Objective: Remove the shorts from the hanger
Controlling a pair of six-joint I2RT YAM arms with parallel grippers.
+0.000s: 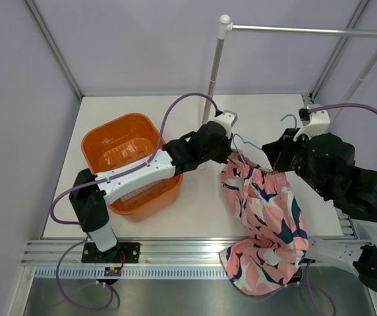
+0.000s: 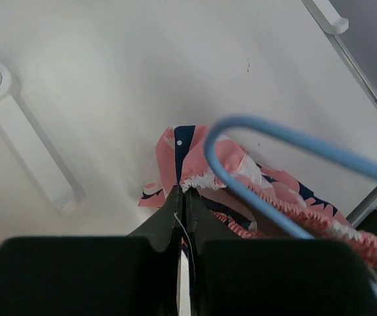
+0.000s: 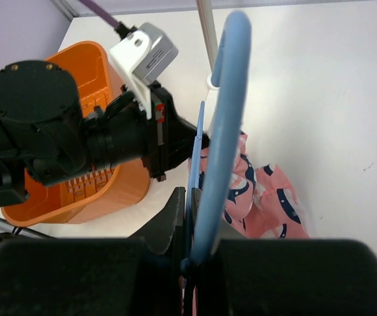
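- Left pincer (image 2: 183, 195) is clamped on the shorts' (image 1: 265, 224) waistband.
- Right pincer (image 3: 188, 197) is clamped on the hanger (image 3: 231, 99).
- Shorts trail across the counter (image 1: 195, 217), draping over its near edge, right of middle.

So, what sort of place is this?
Probably a robot test cell, not a home. The left arm and right arm are bolted to an aluminium rail at the edge of a white table, inside plain lilac panels. A clothes rail and an orange basket serve as laundry props.
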